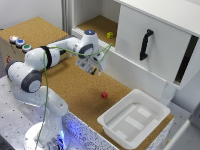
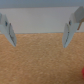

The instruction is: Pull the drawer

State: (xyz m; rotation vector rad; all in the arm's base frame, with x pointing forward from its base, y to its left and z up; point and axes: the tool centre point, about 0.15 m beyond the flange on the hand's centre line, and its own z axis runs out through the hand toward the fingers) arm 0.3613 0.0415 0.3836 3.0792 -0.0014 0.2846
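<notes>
- Cork-topped table (image 1: pixel 75 90) is filling the middle of the exterior view, with a white cabinet (image 1: pixel 150 30) running along its far side.
- White robot arm (image 1: pixel 35 70) is reaching from its base at the exterior view's lower left across the cork toward the cabinet.
- Its gripper (image 1: pixel 91 69) is hanging above the cork, just in front of the cabinet's low white front panel, touching nothing.
- In the wrist view the gripper (image 2: pixel 41 31) is showing both fingers (image 2: pixel 10 31) spread wide apart, with only bare cork and a pale wall between them.
- White sliding door (image 1: pixel 155 45) is sitting on the exterior view's right part of the cabinet, well apart from the gripper, and it is standing out a little from the cabinet face with a dark gap showing at its far edge.
- Black handle (image 1: pixel 145 44) is running upright on that sliding door.
- Small yellow block (image 1: pixel 110 35) is lying in the open cork-floored shelf of the cabinet, behind the arm.
- Small red block (image 1: pixel 104 94) is resting on the cork between the gripper and a white tub (image 1: pixel 134 118), and its red corner (image 2: pixel 81 75) is peeking into the wrist view.
- White tub is sitting at the table's near corner on the exterior view's right.
- Three coloured buttons (image 1: pixel 19 43) are sitting on a box at the exterior view's far left.
</notes>
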